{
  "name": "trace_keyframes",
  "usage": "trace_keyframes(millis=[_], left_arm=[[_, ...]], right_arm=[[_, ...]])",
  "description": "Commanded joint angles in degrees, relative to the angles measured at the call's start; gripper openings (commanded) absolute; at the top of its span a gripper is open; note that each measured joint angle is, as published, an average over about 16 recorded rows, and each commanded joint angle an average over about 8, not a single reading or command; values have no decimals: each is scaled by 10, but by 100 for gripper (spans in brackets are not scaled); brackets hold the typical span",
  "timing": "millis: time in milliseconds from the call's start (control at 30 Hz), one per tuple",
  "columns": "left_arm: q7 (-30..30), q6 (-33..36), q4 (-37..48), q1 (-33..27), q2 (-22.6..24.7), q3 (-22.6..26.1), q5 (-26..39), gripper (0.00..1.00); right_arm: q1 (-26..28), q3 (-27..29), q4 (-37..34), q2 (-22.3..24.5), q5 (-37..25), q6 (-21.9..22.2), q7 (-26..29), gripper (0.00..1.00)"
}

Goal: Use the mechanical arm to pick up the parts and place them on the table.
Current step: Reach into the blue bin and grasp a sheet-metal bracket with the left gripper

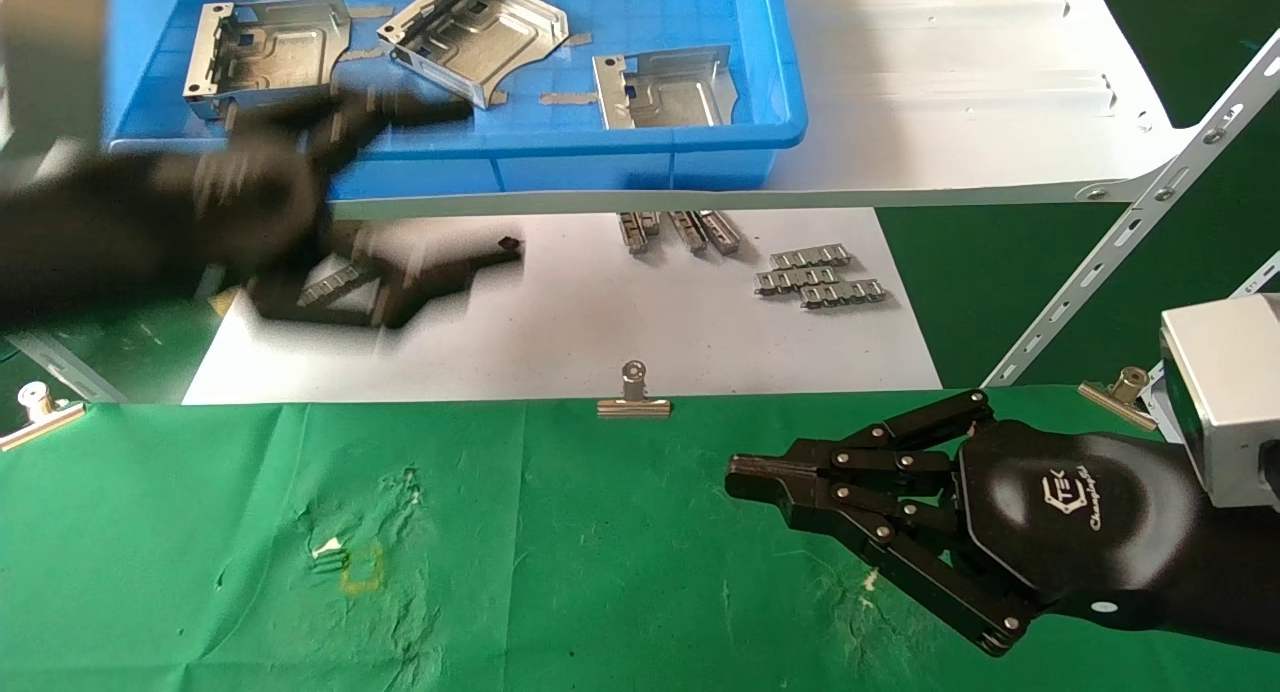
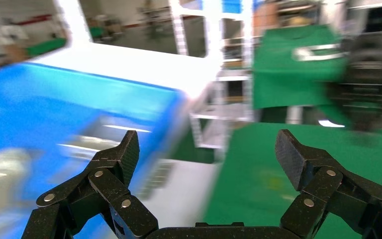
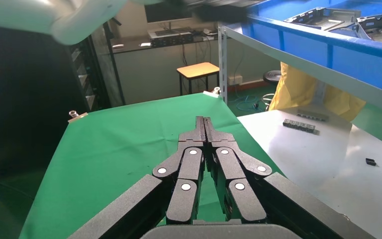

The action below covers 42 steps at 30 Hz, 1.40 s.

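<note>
Nearest, the right end effector (image 1: 760,477) rests clenched and idle over the green bench (image 1: 500,572). Left end effector (image 1: 400,112), fingers spread and empty, reaches toward parts (image 1: 270,52) in the blue tray (image 1: 640,162).

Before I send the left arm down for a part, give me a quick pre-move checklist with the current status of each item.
1. Left pincer open and empty: ok, fingers spread wide with nothing between them.
2. Parts available: ok, three silver parts lie in the blue tray.
3. Left pincer lined up over a part: cannot tell, the arm is motion-blurred near the tray's front edge.
4. Right pincer out of the way: ok, shut and well above the green table, apart from the tray.
5. Drop area on the table: ok, no parts there, only clips on its far edge.
</note>
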Motion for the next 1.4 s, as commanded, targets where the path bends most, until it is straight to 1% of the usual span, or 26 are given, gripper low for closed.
trace_keyframes(millis=[33, 200, 333, 400, 433, 467, 500, 533, 633, 667, 700, 733, 767, 800, 1100, 1400], left_arm=[[2, -9, 44, -48, 28, 14, 29, 100], [32, -53, 215, -152, 101, 43, 95, 100], [53, -124, 333, -212, 154, 61, 139, 100], [62, -165, 378, -234, 177, 69, 158, 100], [67, -186, 398, -244, 188, 72, 166, 100], [72, -205, 415, -252, 198, 75, 173, 100], [76, -223, 432, -259, 207, 78, 180, 97], [80, -239, 446, -265, 215, 81, 187, 87], [89, -277, 485, -280, 236, 90, 202, 49], [90, -285, 495, -284, 241, 92, 206, 37], [91, -291, 505, -288, 246, 94, 210, 24], [91, -296, 514, -291, 250, 96, 213, 12], [91, -298, 521, -294, 253, 98, 215, 2], [91, -298, 527, -297, 256, 99, 217, 0], [91, -288, 557, -311, 265, 104, 224, 0], [99, -289, 565, -313, 265, 106, 226, 0]], right_arm=[[0, 0, 0, 0, 0, 0, 0, 0], [0, 0, 0, 0, 0, 0, 0, 0], [0, 0, 0, 0, 0, 0, 0, 0], [0, 0, 0, 0, 0, 0, 0, 3], [0, 0, 0, 0, 0, 0, 0, 11], [0, 0, 0, 0, 0, 0, 0, 24], [0, 0, 0, 0, 0, 0, 0, 36], [0, 0, 0, 0, 0, 0, 0, 49], [0, 0, 0, 0, 0, 0, 0, 86], [0, 0, 0, 0, 0, 0, 0, 96], [0, 0, 0, 0, 0, 0, 0, 100], [0, 0, 0, 0, 0, 0, 0, 100], [0, 0, 0, 0, 0, 0, 0, 100], [0, 0, 0, 0, 0, 0, 0, 100], [0, 0, 0, 0, 0, 0, 0, 100], [0, 0, 0, 0, 0, 0, 0, 100]])
